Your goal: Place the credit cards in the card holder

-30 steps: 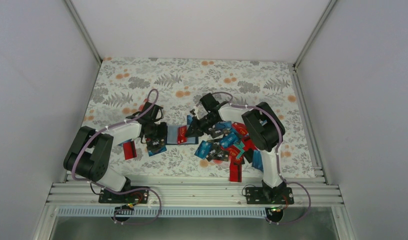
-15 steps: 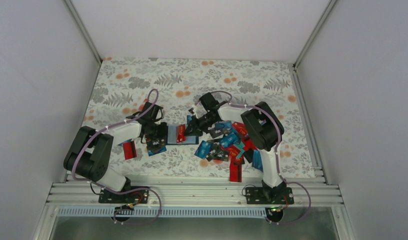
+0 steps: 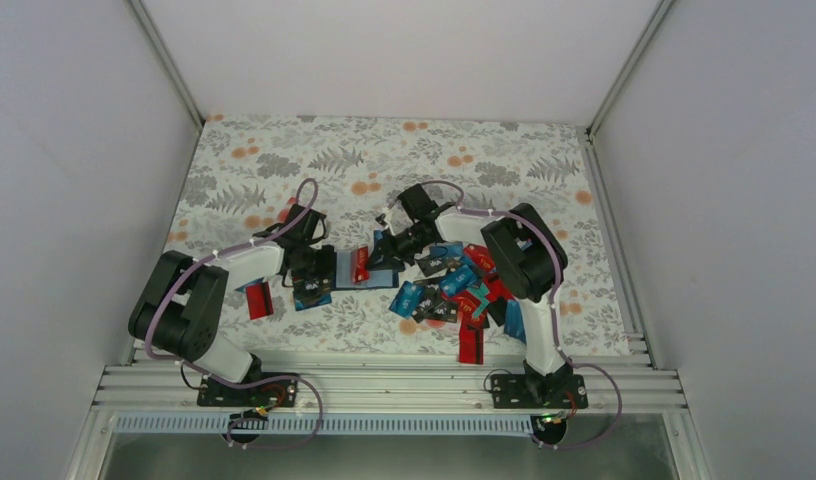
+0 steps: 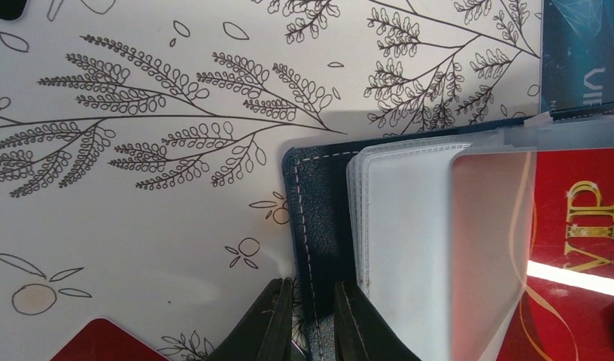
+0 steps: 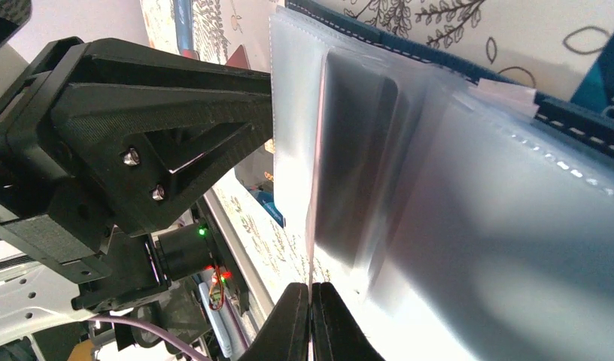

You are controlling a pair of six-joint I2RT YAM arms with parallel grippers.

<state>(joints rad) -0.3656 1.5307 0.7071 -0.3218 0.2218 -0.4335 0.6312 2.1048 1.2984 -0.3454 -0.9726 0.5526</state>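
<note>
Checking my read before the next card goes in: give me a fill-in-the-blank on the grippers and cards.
The left gripper clamps the card holder by its stitched ____ cover.
The right gripper is ____ on the VIP card.
The VIP card at the holder is ____.
In the top view the loose card pile lies to the holder's ____.
Missing: navy; shut; red; right.

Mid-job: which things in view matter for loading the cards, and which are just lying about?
Job:
card holder, pinched at its navy cover by the left claw
red VIP card, pinched by the right claw
clear sleeve in the holder
pile of loose cards
single red card by the left arm

Lying about:
floral table cover
aluminium rails at the near edge
</note>
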